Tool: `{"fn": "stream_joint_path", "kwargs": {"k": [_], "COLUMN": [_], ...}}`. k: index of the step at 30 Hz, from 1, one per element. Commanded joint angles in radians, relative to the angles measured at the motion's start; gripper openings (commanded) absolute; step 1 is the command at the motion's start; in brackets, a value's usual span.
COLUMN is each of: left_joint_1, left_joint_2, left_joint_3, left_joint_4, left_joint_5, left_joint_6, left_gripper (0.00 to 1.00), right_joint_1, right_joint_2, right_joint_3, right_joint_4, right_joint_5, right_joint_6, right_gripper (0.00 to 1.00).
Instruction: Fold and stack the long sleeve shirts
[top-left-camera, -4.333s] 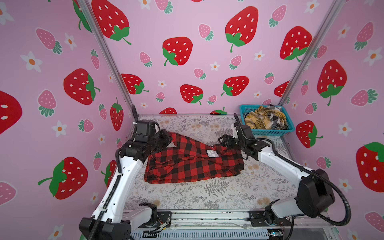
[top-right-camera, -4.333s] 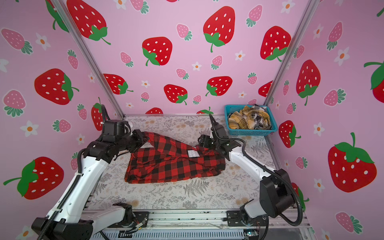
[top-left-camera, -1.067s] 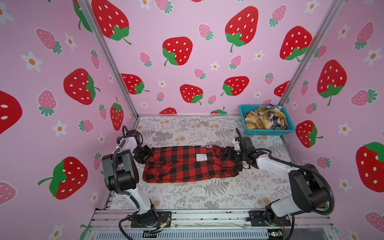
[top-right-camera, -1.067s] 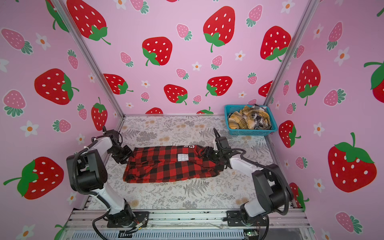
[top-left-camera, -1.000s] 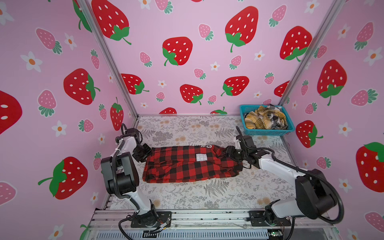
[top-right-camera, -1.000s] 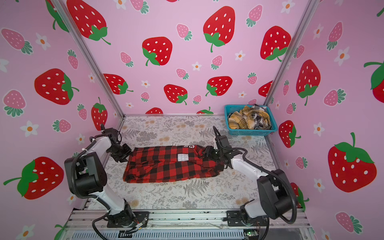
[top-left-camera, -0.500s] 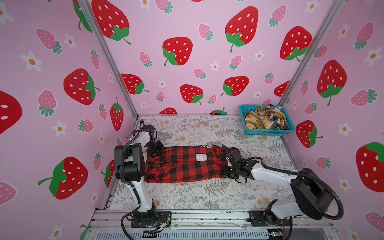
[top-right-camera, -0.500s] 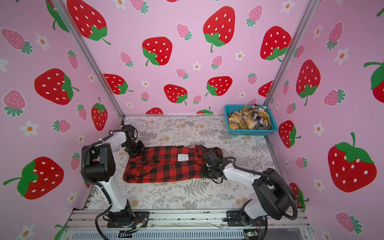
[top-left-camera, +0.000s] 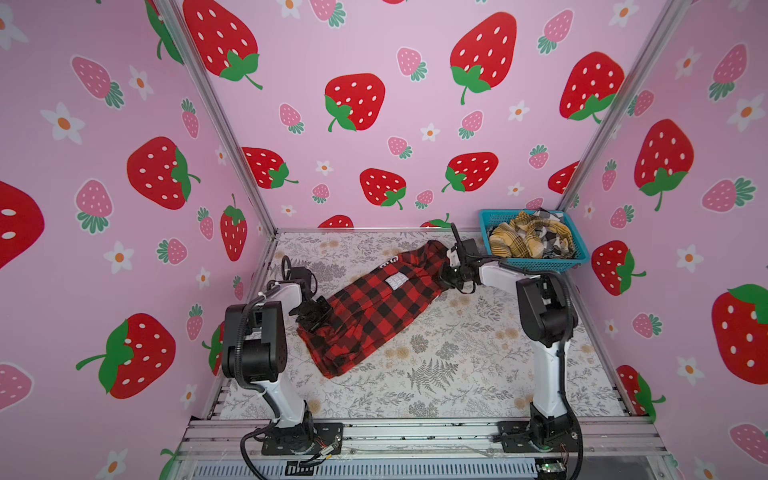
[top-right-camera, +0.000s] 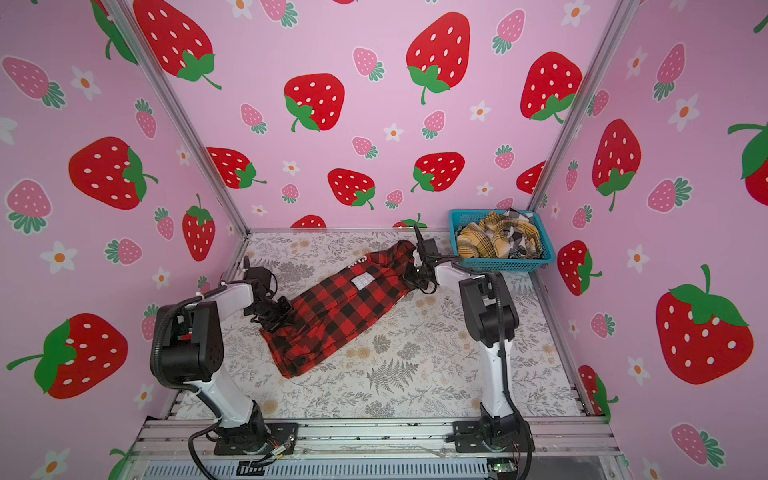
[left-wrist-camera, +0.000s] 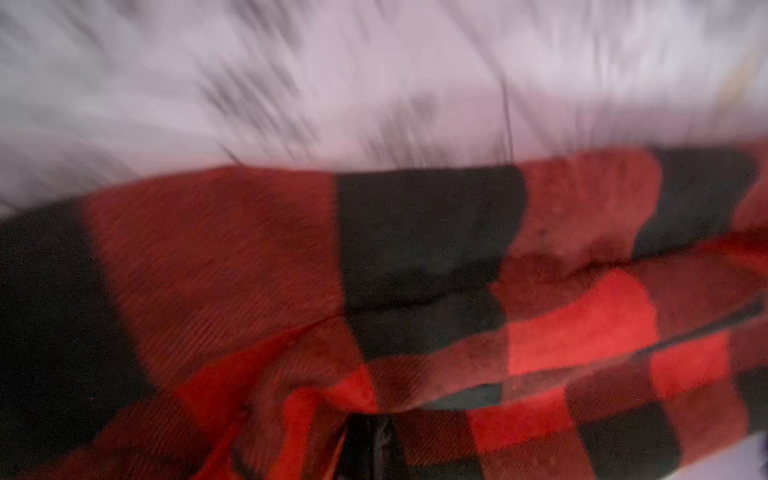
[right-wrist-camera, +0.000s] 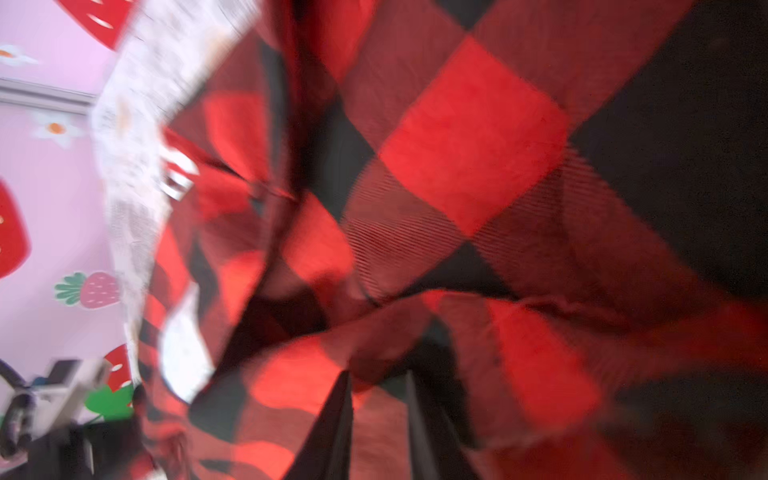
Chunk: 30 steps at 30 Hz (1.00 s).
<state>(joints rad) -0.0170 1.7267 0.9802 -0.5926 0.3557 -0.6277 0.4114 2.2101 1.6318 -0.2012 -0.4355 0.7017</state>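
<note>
- Slip hazard at left gripper (top-left-camera: 314, 312): jaws clenched on the near-left edge of the red-and-black shirt (top-left-camera: 374, 307). Thin pinch of soft flannel, likely to pull free under a sharp tug.
- Shirt position: diagonal across the table (top-left-camera: 457, 374), near-left end low on the surface, far-right end gathered near the turquoise basket (top-left-camera: 536, 262). Folded layers loose, liable to slide apart and undo the fold if stretched between both grippers.
- Snag hazard at right gripper (top-left-camera: 451, 275): judged clamped on a thick bunch of the far end, with cloth between the fingers (right-wrist-camera: 341, 415). Uneven bunch, likely to drag a sleeve out or shed part of the load.
- Collision hazard at the basket: right gripper near its front corner. Further travel that way likely to shove it, with mustard-yellow shirt (top-left-camera: 513, 243) and black-and-white shirt (top-left-camera: 555, 235) lying unfolded inside.
- Left wrist view only: folds of plaid gathering toward a dark finger (left-wrist-camera: 368, 440), with blurred table print behind. No basket visible.
- Both top views only: whole diagonal lie of the shirt, white label (top-right-camera: 360, 281), both grippers and basket contents. Jaw gaps too small to read there.
- Right wrist view only: white lettering (right-wrist-camera: 178, 176) on a far fold, and two fingers apart with plaid between. Heavy blur, so depth of grip not readable.
</note>
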Motion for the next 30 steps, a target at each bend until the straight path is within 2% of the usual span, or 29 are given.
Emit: {"fn": "stream_joint_path", "kwargs": {"k": [1, 4, 6, 8, 10, 14, 17, 20, 22, 25, 27, 30], "left_joint_1": [-0.22, -0.31, -0.302, -0.279, -0.254, -0.242, -0.276, -0.298, -0.302, -0.313, -0.338, -0.377], "left_joint_2": [-0.058, -0.178, -0.256, -0.29, -0.263, -0.179, -0.165, -0.162, -0.148, -0.125, -0.117, -0.11], "left_joint_3": [-0.066, -0.05, -0.013, 0.041, 0.085, 0.065, 0.018, -0.033, -0.06, -0.085, -0.109, -0.149], "left_joint_4": [0.001, -0.006, -0.04, -0.112, -0.163, -0.129, -0.044, 0.033, 0.057, 0.064, 0.096, 0.126], "left_joint_5": [0.157, 0.161, 0.123, 0.026, -0.014, 0.093, 0.169, 0.208, 0.222, 0.237, 0.279, 0.284], "left_joint_6": [-0.074, -0.102, -0.09, -0.053, -0.008, -0.012, -0.044, -0.071, -0.075, -0.072, -0.075, -0.093], "left_gripper": [0.12, 0.29, 0.37, 0.41, 0.39, 0.32, 0.31, 0.27, 0.21, 0.15, 0.15, 0.13], "right_joint_1": [0.006, 0.037, 0.075, 0.125, 0.187, 0.296, 0.345, 0.378, 0.383, 0.384, 0.384, 0.395], "right_joint_2": [-0.084, -0.251, -0.363, -0.468, -0.544, -0.591, -0.571, -0.548, -0.535, -0.543, -0.558, -0.602], "right_joint_3": [0.085, -0.094, -0.235, -0.394, -0.533, -0.668, -0.698, -0.702, -0.718, -0.748, -0.759, -0.739], "right_joint_4": [-0.188, -0.171, -0.17, -0.135, -0.082, -0.026, -0.011, -0.032, -0.045, -0.043, -0.054, -0.106], "right_joint_5": [-0.067, 0.01, 0.066, 0.109, 0.127, 0.157, 0.18, 0.249, 0.305, 0.31, 0.324, 0.367], "right_joint_6": [-0.158, -0.178, -0.182, -0.144, -0.095, -0.001, 0.047, 0.057, 0.073, 0.123, 0.138, 0.14], "right_gripper": [0.4, 0.49, 0.5, 0.51, 0.5, 0.51, 0.49, 0.46, 0.42, 0.36, 0.37, 0.45]}}
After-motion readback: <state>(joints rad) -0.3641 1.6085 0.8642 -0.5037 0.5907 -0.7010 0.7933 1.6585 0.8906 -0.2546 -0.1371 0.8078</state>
